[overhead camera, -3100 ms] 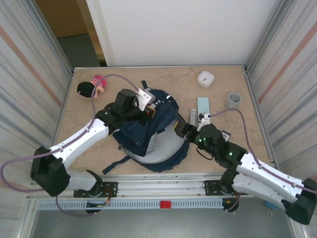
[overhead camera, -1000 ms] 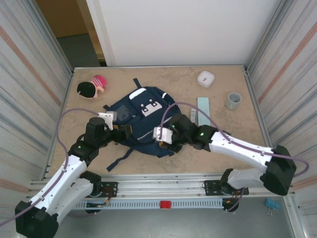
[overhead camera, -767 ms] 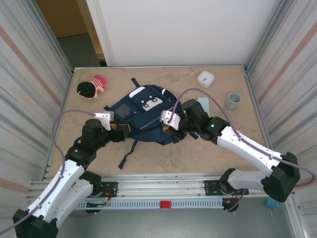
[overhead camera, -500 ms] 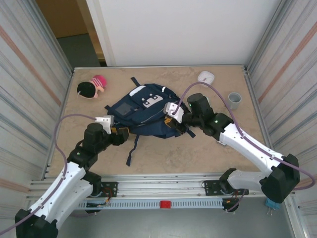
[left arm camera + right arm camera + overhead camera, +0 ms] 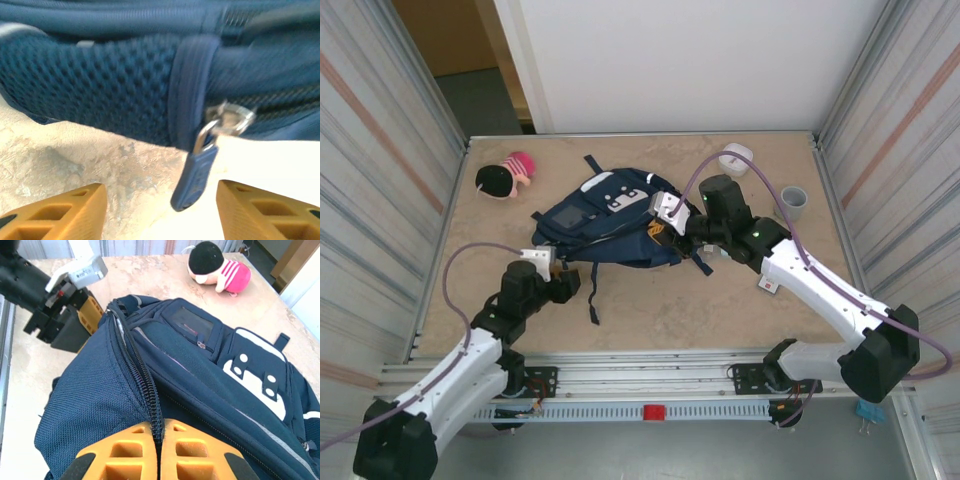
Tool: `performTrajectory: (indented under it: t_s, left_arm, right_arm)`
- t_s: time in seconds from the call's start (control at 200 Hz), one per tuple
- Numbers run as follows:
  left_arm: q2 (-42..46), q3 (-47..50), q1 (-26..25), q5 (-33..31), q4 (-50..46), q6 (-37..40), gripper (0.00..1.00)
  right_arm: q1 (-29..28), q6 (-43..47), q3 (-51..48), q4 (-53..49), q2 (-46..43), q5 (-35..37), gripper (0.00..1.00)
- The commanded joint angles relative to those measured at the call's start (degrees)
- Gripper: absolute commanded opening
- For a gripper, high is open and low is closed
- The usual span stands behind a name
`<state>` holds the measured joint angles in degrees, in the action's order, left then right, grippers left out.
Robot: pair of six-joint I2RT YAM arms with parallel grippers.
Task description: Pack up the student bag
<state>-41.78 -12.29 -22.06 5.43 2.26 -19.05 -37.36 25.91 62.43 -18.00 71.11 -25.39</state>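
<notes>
Student bag (image 5: 610, 220) now sits far-centre on the bench (image 5: 650, 300), with the right end effector (image 5: 159, 432) clamped on the zip seam (image 5: 145, 385). The left end effector (image 5: 160, 200) has backed off near-left, half open and holding nothing, with the zip pull (image 5: 196, 177) dangling between its fingers. Main zip looks open, though it's probably the wrap-up stage.

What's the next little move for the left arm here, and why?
Probably ease the left gripper forward and close it on the zipper pull, which hangs just ahead between its open fingers. The right gripper pinches the backpack at the zipper line, bracing it.
</notes>
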Motion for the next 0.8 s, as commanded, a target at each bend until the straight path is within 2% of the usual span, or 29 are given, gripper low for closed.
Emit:
performTrajectory:
  t_s: [0.0, 0.16, 0.286, 0.381, 0.461, 0.566, 0.792]
  left_arm:
    - [-1.7, 1.0, 0.5, 0.3, 10.6, 6.0, 0.54]
    - [-1.1, 2.7, 0.5, 4.2, 17.2, 10.6, 0.4]
    - [1.7, 2.9, 0.6, 6.8, 16.8, 11.8, 0.14]
    - [4.3, 2.4, 0.5, 9.1, 13.9, 11.8, 0.04]
    - [6.4, 1.9, 0.5, 11.4, 11.8, 10.9, 0.0]
    - [8.3, 1.3, 0.5, 13.4, 10.7, 8.3, 0.0]
    - [7.9, -3.4, 0.4, 16.2, 4.3, 5.2, 0.0]
  right_arm:
    - [0.5, -1.5, 3.8, 5.2, -1.0, -1.9, 0.0]
    - [0.5, -1.5, 3.6, 5.1, -0.7, -1.6, 0.0]
    - [0.5, -1.8, 3.6, 5.3, -0.4, -0.2, 0.0]
    - [0.5, -2.9, 3.3, 6.2, -0.2, 1.4, 0.0]
    - [0.4, -4.4, 2.0, 8.2, -0.3, 2.5, 0.0]
    - [-0.6, -5.3, -0.5, 10.8, -0.5, 4.0, 0.0]
    - [-7.0, -2.9, -5.4, 13.6, 0.4, 11.0, 0.0]
